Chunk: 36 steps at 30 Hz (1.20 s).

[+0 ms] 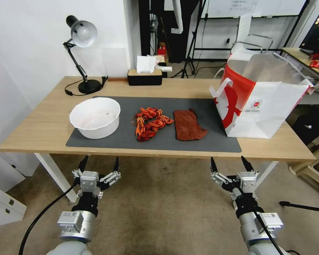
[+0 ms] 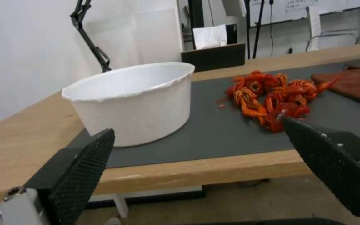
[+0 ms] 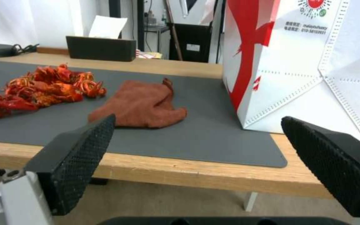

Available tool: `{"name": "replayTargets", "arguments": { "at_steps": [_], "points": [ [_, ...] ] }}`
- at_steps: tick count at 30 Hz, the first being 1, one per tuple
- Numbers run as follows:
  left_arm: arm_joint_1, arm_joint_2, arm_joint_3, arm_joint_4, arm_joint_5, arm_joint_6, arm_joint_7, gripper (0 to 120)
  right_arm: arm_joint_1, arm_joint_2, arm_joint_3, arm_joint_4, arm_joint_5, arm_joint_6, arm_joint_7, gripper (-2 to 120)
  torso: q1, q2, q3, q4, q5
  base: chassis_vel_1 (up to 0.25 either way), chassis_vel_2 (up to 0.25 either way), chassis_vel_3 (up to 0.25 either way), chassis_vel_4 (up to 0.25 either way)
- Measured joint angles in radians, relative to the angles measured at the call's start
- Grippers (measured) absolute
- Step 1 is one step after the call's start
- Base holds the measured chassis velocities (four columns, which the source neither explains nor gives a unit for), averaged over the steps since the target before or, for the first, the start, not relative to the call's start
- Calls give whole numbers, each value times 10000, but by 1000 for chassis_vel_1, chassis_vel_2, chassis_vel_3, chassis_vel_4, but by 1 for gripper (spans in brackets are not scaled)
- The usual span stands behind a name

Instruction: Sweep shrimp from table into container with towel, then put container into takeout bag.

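White container (image 1: 95, 117) stands beside shrimp (image 1: 150, 123); takeout bag (image 1: 260, 99) upright.

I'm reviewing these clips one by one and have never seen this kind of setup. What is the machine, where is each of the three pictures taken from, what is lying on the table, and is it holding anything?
This is a wheeled robot with two arms. The wide picture comes from a camera on its head, looking down at a table. The other two come from cameras on its wrists, so the black ridged fingers in the foreground are its own.

The left gripper and right gripper hover in front of the table's near edge, both open and holding nothing.

On the dark grey mat lie, from the robot's left to right: a white round container, a heap of red-orange shrimp, and a rust-brown towel. A red-and-white takeout bag stands upright at the mat's right end. At the back are a desk lamp and a black tissue box.
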Motion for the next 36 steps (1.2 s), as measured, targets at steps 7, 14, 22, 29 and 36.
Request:
{"name": "replayTargets", "arguments": {
  "at_steps": [7,14,22,29,36],
  "points": [
    [0,0,0,1,0,0,0,100,0,0,0,0,0,0,1,100,1,0,0,0,0,0,0,0,0],
    [0,0,0,0,0,0,0,100,0,0,0,0,0,0,0,100,2,0,0,0,0,0,0,0,0],
    [-16,4,-8,0,-21,16,-4,100,0,0,0,0,1,-3,0,100,2,0,0,1,-1,0,0,0,0],
    [-742,282,-379,-77,-916,1249,-674,100,267,-37,69,16,252,-642,-310,100,3,0,0,-1,0,0,0,0,0],
    [-1608,693,-914,-291,-2206,2958,-1494,100,1273,-279,492,200,1310,-2894,-1478,100,7,-1,2,1,12,0,0,0,0]
  ]
}}
